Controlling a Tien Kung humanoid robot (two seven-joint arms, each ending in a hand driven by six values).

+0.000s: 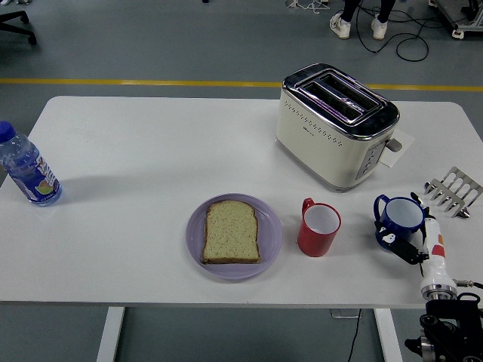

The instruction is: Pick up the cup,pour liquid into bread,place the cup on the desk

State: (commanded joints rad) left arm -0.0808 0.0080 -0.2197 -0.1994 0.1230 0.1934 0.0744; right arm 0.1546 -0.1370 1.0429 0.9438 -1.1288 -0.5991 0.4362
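A slice of bread (232,231) lies on a lilac plate (272,226) at the table's front middle. Just right of the plate stands a red cup (320,228), upright, handle to its upper left. Further right, close to the table's right end, a blue cup (400,218) stands upright. My right hand (416,243) comes up from the lower right corner. Its black thumb presses the blue cup's near side and a black finger (432,245) runs along its right side. Both cups look empty. The left arm is out of sight.
A cream toaster (336,124) stands behind the cups. A metal toast rack (453,191) lies at the right edge, just beyond the blue cup. A water bottle (29,170) stands at the far left. A person's feet (358,26) are on the floor beyond the table.
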